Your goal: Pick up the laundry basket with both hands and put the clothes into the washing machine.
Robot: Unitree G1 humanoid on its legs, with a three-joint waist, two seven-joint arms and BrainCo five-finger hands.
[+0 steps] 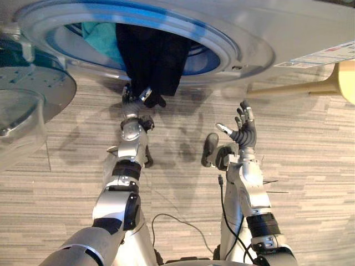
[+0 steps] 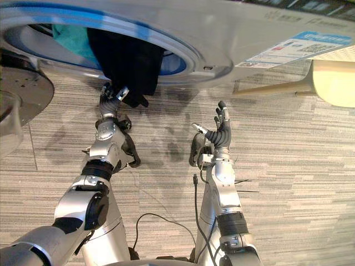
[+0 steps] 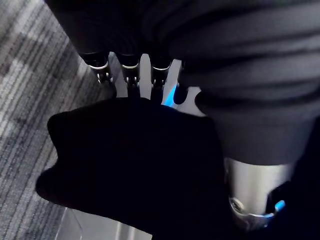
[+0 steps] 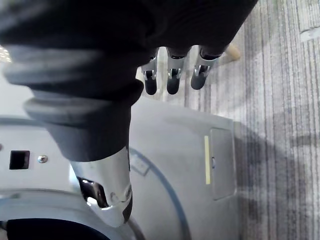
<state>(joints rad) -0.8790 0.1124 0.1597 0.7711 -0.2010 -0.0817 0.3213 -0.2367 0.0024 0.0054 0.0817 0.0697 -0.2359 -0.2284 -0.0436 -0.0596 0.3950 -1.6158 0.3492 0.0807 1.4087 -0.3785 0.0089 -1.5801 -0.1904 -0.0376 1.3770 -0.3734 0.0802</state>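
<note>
Reaching up to the washer, my left robot hand sits at the lower edge of the black cloth that hangs out of the drum opening and down over the rim. In the left wrist view the cloth lies across the palm between the fingers and the thumb. The fingertips are in view at its edge, and the fingers are spread open, not clenching the cloth. A teal cloth lies inside the drum, just beside the black one on my left. The round door stands swung open at the far left.

My right robot hand is held up over the striped grey floor, well apart from the cloth and below the machine's front. It is released, fingers straight and spread, thumb out to the side, grasping nothing. Its wrist view shows those fingers pointing past the washer's grey panel.
</note>
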